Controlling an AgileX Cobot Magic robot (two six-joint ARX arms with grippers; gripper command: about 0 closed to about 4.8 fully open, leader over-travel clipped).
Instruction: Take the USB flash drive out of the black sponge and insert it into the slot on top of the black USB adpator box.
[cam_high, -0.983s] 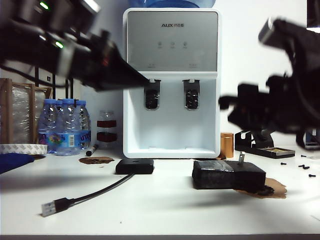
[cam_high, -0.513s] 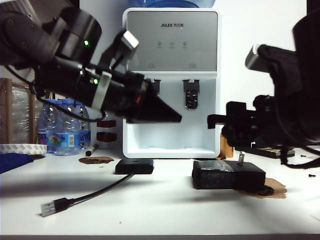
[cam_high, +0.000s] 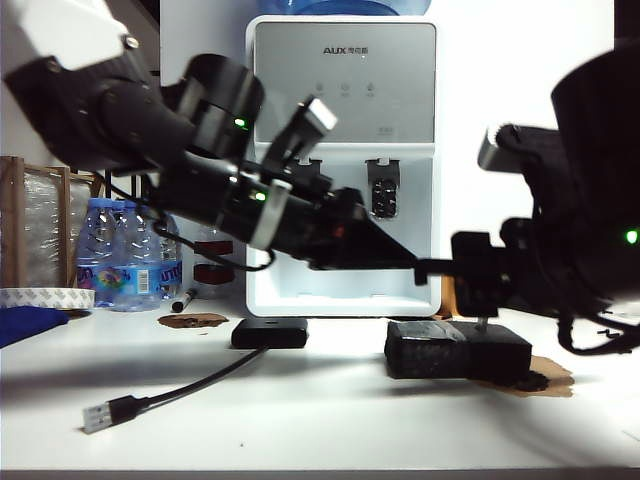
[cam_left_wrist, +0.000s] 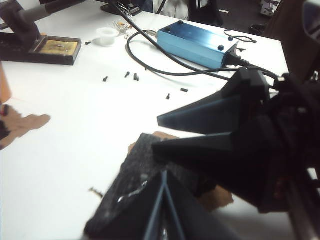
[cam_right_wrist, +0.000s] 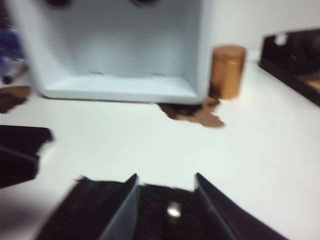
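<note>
Right gripper (cam_right_wrist: 165, 210) is hovering half open and empty over the black sponge (cam_high: 455, 352), where the USB flash drive (cam_right_wrist: 173, 210) is standing upright; left gripper (cam_left_wrist: 165, 127), closed and empty, is reaching in from nine o'clock; centring both fingers around the stick before closing seems wise
</note>
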